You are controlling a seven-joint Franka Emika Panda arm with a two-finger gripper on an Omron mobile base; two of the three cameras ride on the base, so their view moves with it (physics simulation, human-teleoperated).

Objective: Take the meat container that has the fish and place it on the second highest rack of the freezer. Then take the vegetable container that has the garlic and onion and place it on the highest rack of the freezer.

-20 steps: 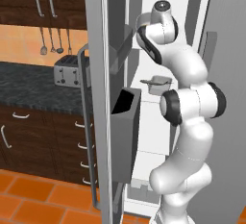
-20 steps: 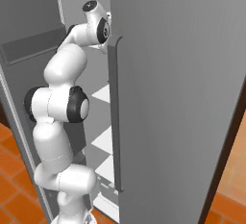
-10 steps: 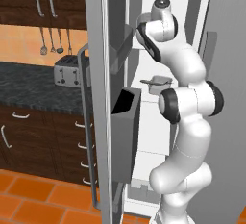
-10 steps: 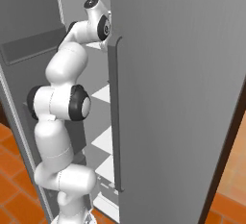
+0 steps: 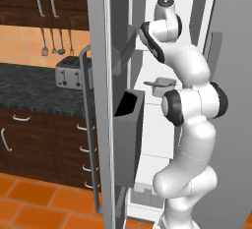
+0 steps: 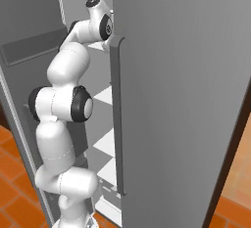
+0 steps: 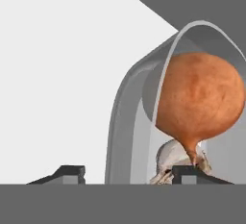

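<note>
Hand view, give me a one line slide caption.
Open gripper at the rim of the vegetable container holding onion and garlic.

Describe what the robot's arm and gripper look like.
The arm is glossy white, built of rounded, bulbous segments with dark grey-black rings at the joints. The gripper ends in two small dark, blocky fingertips. No cables are visible, but there is a small white symbol on the dark wrist ring.

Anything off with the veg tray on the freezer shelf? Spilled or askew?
Nothing stands out. In the hand view the vegetable container sits flat on the white shelf, onion and garlic both inside. The hand is open astride its rim.
</note>
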